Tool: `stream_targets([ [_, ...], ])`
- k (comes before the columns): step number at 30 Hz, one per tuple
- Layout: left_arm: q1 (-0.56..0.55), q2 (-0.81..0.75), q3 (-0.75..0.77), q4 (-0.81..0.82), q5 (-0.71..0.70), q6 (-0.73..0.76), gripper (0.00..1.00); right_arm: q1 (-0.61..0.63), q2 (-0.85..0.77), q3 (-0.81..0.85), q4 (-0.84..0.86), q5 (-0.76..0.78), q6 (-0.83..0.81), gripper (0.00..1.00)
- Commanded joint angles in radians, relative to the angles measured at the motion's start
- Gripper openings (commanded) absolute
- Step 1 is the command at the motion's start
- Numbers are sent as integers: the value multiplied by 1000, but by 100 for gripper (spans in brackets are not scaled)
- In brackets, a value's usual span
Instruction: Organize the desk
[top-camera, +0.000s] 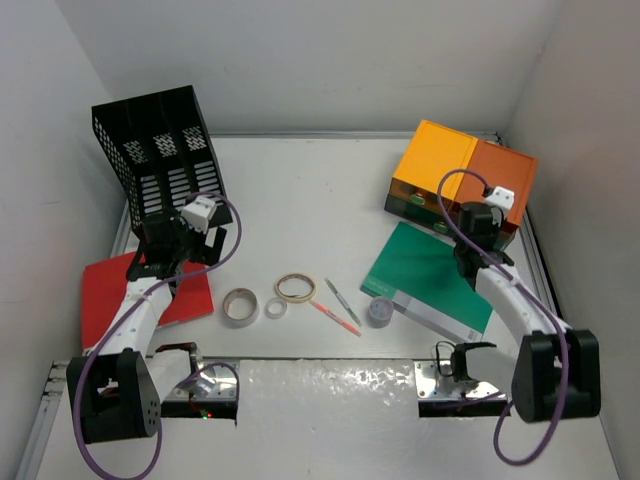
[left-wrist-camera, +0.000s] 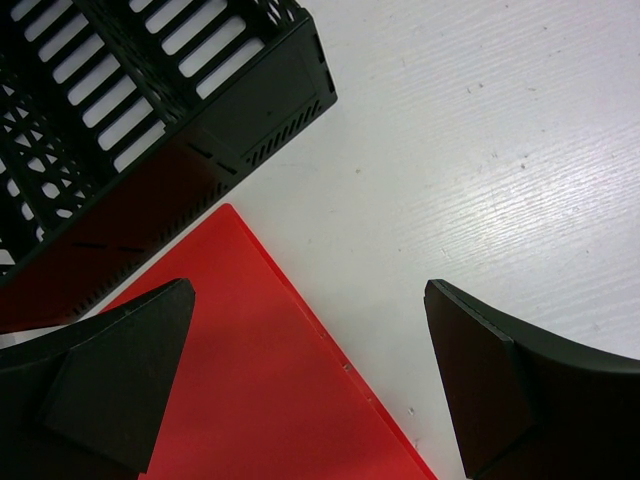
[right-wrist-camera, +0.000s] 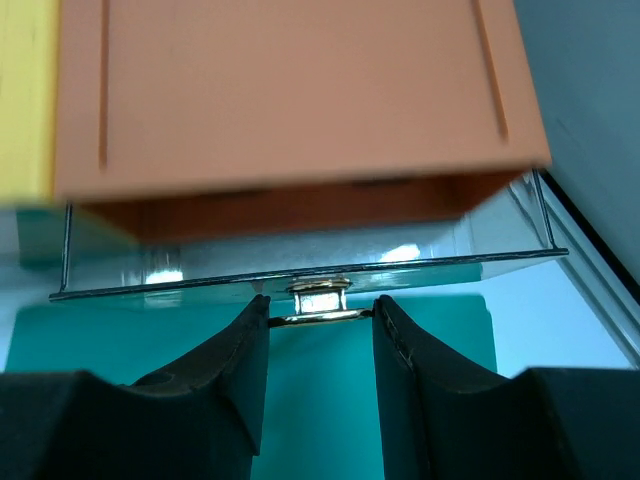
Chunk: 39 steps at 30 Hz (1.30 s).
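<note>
desk (top-camera: 330, 190): white, fills the whole workspace; everything below sits on it.
rack (top-camera: 160, 150): black mesh, far left corner, leaning back.
drawer unit (top-camera: 460, 175): orange top, far right, with a clear drawer (right-wrist-camera: 300, 262) at its base.
green folder (top-camera: 425, 270): flat, just in front of the unit. red folder (top-camera: 105, 300): flat at the left edge, a corner close to the rack's base.
left tool (left-wrist-camera: 308, 300): jaws spread wide, nothing in them, hovering over the red folder's corner.
right tool (right-wrist-camera: 320, 325): low over the green folder, jaws about half closed on either side of the drawer's pull (right-wrist-camera: 320, 298); you cannot tell whether the pads bite it yet.
tape rolls (top-camera: 240, 307) and pens (top-camera: 340, 310): loose at mid-desk.

step in hand looks like opening the drawer. keep the pull centred between the jaws, close until it is firmly pinched, then draw straight back toward the base, level with the desk. a skewed pull could drag the unit or slip off the thin loop. watch that the fingers don't snag the green folder.
</note>
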Motion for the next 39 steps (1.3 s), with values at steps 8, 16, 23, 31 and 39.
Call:
stream_targets([
  [8, -4, -15, 9, 35, 5, 5, 99, 204, -242, -142, -179, 39, 138, 0],
  [16, -4, -15, 7, 37, 3, 10, 99, 229, -326, -141, -308, -47, 144, 9],
  [23, -4, -18, 7, 32, -4, 10, 99, 232, -348, -66, -414, -222, 65, 80],
  [31, -4, -18, 7, 34, -4, 16, 99, 253, -387, -1, -405, -629, -125, 99],
  [39, -5, -17, 4, 32, -17, 17, 99, 583, -179, 60, -492, -702, -333, 99],
])
